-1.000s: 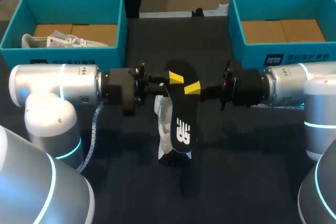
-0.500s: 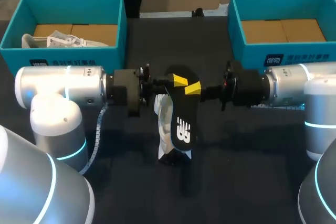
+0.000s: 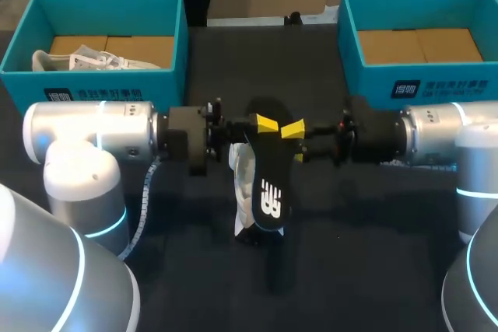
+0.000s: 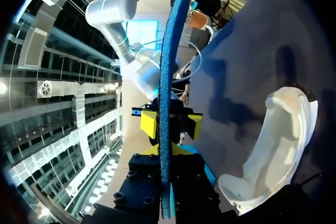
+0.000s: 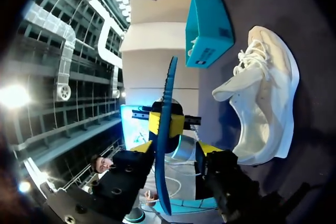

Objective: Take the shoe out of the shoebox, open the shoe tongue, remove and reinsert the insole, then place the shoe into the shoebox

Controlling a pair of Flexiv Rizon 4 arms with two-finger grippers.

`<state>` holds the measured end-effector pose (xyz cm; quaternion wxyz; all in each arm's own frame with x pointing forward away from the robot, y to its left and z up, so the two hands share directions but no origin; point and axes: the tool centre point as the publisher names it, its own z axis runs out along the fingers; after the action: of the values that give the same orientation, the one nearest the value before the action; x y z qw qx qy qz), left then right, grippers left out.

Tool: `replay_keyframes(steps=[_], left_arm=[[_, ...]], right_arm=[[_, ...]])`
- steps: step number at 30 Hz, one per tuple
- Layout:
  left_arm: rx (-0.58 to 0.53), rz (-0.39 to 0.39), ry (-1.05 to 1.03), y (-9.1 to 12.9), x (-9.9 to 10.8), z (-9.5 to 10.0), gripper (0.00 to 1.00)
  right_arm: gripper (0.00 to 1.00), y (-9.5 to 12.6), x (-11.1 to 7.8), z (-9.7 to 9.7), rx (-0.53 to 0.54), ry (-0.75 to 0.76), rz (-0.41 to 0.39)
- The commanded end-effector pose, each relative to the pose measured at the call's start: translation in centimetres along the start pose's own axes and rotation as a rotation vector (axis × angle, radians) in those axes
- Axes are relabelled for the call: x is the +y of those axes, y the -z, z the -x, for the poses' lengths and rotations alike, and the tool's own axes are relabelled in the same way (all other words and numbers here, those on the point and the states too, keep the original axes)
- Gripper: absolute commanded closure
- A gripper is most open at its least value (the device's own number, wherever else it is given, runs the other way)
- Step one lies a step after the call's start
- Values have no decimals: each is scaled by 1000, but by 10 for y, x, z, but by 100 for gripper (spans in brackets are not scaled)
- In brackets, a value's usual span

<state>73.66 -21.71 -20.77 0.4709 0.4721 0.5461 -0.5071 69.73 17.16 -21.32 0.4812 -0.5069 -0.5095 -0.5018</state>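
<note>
At the centre of the desk (image 3: 373, 254), the black insole (image 3: 268, 169) is held in the air, its broad printed face turned upward. Directly below it, the white shoe (image 3: 244, 180) rests on the desk surface, outside both boxes.

Left hand (image 3: 267, 123): enters from the left side and is closed on one long edge of the insole. In the right wrist view its two yellow tips (image 5: 166, 123) press the insole from both faces.

Right hand (image 3: 293, 130): positioned at the opposite long edge. Its fingers are spread. In the left wrist view its yellow tips (image 4: 170, 125) stand clear on either side of the insole, which is seen edge-on (image 4: 169, 77).

Left shoebox (image 3: 109, 83): teal, at the far left of the desk; contains a second white shoe (image 3: 85, 60).

Right shoebox (image 3: 420, 83): teal, at the far right; shows a brown cardboard floor.
</note>
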Motion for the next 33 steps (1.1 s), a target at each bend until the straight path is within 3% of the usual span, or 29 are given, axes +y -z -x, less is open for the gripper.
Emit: replay_keyframes(steps=[1,11,13,30,33], left_arm=[[-8,-3,10,8,-3,3,100],[-27,-5,28,23,-9,15,100],[-35,-6,31,24,-9,17,100],[-43,-1,41,26,-10,20,100],[-43,-1,41,26,-10,20,100]], right_arm=[[0,17,-11,1,-17,9,32],[0,44,-11,13,-73,19,69],[0,48,-10,14,-171,10,83],[0,48,-10,14,-171,10,83],[0,53,-4,10,-266,166,22]])
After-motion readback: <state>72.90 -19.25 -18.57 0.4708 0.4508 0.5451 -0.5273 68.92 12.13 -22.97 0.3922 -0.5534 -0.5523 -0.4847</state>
